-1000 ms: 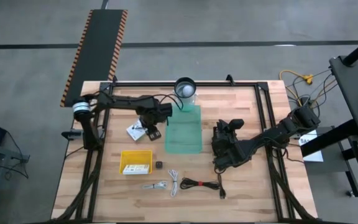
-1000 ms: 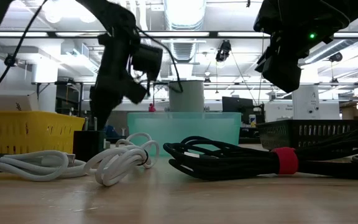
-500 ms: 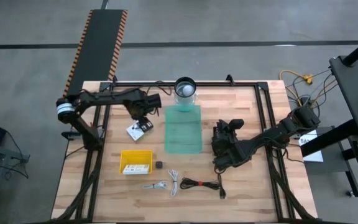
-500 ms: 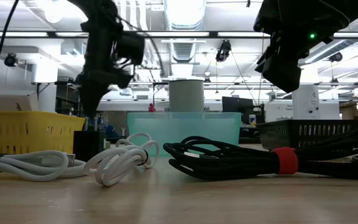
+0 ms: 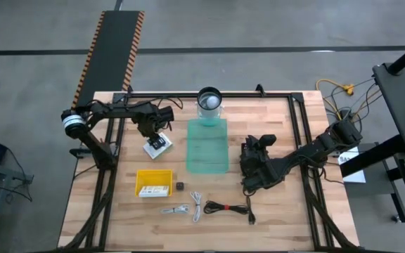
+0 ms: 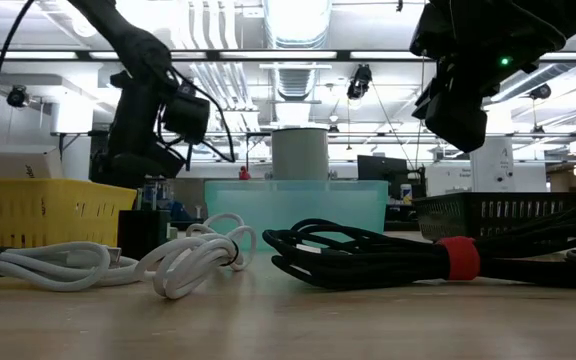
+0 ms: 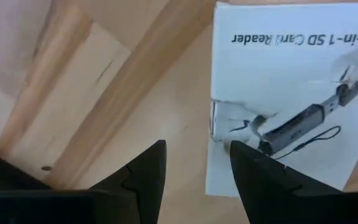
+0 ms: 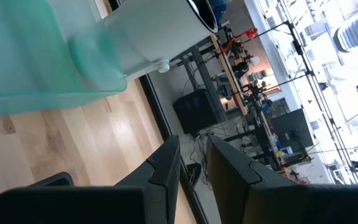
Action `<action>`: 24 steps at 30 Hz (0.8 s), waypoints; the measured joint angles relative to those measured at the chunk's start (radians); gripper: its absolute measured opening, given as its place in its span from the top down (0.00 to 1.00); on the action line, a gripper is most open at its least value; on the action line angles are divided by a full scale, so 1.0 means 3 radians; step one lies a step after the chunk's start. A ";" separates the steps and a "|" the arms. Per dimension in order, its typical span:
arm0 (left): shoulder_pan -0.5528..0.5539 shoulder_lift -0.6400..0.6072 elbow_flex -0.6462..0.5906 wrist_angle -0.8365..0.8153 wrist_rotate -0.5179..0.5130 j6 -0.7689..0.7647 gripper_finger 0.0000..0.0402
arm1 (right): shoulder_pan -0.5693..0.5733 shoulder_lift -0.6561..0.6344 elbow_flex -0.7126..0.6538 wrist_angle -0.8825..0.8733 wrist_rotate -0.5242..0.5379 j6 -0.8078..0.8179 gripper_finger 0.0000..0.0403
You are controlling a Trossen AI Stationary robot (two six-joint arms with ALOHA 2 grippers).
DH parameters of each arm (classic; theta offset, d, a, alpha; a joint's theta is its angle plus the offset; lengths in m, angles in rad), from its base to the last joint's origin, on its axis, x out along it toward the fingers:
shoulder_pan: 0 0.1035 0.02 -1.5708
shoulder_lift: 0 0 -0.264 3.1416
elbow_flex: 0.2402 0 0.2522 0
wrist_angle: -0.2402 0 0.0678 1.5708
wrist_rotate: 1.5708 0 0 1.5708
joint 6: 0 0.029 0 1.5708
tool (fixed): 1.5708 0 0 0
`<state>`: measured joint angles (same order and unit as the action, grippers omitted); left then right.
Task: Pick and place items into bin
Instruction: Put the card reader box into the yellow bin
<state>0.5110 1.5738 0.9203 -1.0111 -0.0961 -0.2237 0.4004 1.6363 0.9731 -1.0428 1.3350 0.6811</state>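
A white printed card-reader packet lies flat on the wood left of the green see-through bin. My left gripper hangs open just above the packet's edge, one finger over the packet and one over bare wood. A tiny black cube, white cables and a coiled black cable lie near the table's near edge. My right gripper waits right of the bin, its fingers a narrow gap apart.
A yellow basket holding white cards sits on the near side of the packet. A white cylinder stands at the bin's far end. A black mesh basket shows at the right in the low view.
My left gripper has swung from beside the bin's left wall toward the table's left edge and come down over the white packet. The packet, the bin and my right arm have stayed where they were.
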 joint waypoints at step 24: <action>0.0008 0.0196 -0.0200 0.0380 0.0153 0.0248 0.63 | -0.0001 0.0000 -0.0004 0.0005 0.0004 0.0000 0.83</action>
<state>0.5133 1.6327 0.8604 -0.8971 -0.0501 -0.1492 0.4000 1.6363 0.9718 -1.0414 1.3361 0.6811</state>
